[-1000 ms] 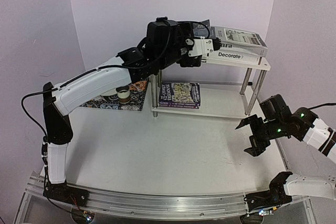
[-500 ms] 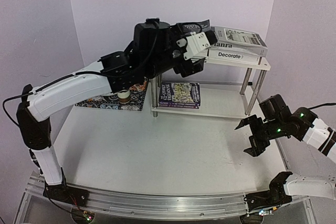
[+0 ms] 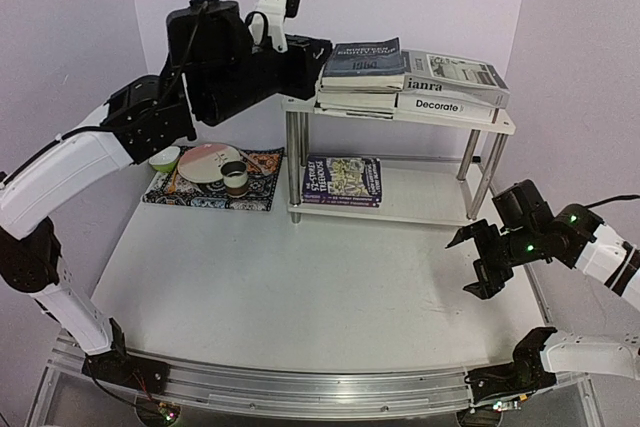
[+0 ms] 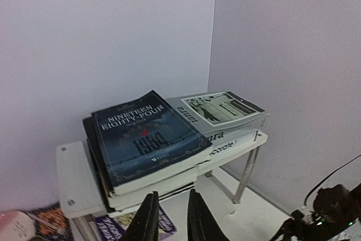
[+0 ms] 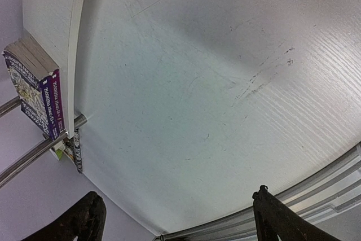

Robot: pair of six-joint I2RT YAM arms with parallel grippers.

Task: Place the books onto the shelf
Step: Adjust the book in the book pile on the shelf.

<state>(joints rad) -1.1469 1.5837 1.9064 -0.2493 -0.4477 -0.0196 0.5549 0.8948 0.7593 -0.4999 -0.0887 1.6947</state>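
Observation:
The shelf (image 3: 505, 125) holds the books on both boards. On its top board a dark blue "Nineteen Eighty-Four" (image 3: 365, 57) (image 4: 146, 136) tops a stack at the left. Grey "janra" (image 3: 455, 74) (image 4: 217, 108) lies over white "Decorate" (image 3: 445, 105) at the right. Purple Treehouse paperbacks (image 3: 343, 181) (image 5: 39, 94) lie on the lower board. My left gripper (image 3: 315, 50) (image 4: 171, 210) hovers left of the top stack, jaws drawn almost together and empty. My right gripper (image 3: 472, 262) (image 5: 176, 196) hangs open over bare table at the right, holding nothing.
A patterned placemat (image 3: 200, 197) left of the shelf carries a plate (image 3: 208, 162), a small cup (image 3: 235, 179) and a green bowl (image 3: 165, 159). Purple walls close in behind and on both sides. An aluminium rail (image 3: 300, 387) runs along the near edge.
My left arm has lifted and pulled back to the left off the top stack, leaving the dark blue book there, and its jaws have closed from wide. The right arm has not moved.

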